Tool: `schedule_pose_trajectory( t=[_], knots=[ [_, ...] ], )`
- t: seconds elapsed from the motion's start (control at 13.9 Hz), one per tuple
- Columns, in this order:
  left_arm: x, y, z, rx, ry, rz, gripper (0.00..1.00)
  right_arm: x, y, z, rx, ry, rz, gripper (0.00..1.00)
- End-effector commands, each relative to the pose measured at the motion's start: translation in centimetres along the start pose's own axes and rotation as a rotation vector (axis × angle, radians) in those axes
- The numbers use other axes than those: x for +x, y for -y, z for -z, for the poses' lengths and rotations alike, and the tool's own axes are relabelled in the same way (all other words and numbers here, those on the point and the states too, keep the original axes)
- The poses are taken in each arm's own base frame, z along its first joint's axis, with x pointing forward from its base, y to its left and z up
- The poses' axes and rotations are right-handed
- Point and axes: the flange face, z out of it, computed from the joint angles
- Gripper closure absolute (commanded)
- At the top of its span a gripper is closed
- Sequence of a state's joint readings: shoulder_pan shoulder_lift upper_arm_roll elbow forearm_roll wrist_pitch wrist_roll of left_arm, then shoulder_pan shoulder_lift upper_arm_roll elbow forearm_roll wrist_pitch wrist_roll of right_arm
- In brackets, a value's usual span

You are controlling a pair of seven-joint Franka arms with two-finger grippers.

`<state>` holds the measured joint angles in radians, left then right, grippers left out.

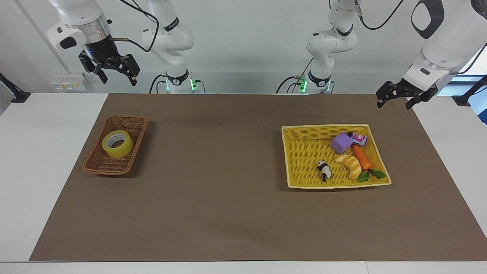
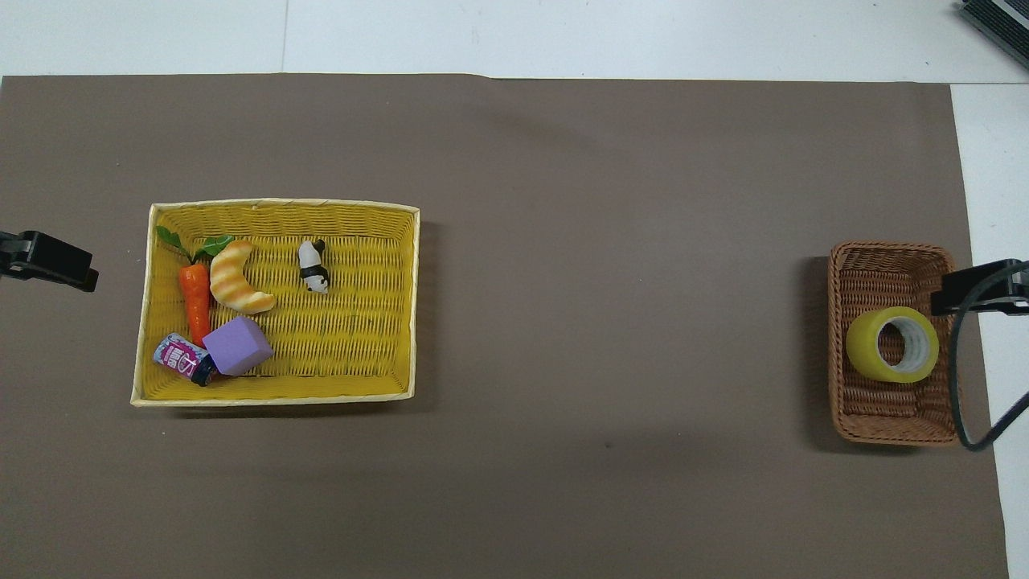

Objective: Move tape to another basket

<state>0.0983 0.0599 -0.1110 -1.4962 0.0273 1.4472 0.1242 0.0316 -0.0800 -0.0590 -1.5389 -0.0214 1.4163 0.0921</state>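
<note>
While both arms hang raised at the robots' edge of the table, the right gripper [image 1: 116, 75] has its fingers apart, empty; the left gripper [image 1: 393, 99] likewise. The facing view shows both grippers whole; overhead, only dark tips at the frame's sides. Basket [image 1: 99, 163], right arm's end: tape [image 1: 117, 144] lies flat inside, hole up. Tray [image 1: 300, 156], left arm's end: block [image 1: 341, 142], can [image 1: 358, 138], carrot [image 1: 361, 156], croissant [image 1: 350, 164], panda [image 1: 324, 169].

Overhead: both end effectors edge-cropped
</note>
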Motion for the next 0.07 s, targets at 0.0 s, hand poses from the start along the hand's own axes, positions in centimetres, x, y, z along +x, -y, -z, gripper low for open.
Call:
schedule_pose_trajectory(
  t=[0.0],
  knots=[
    [-0.49, 0.18, 0.64, 0.011, 0.002, -0.008, 0.00, -0.24, -0.24, 0.44, 0.004, -0.013, -0.001, 0.00]
  ],
)
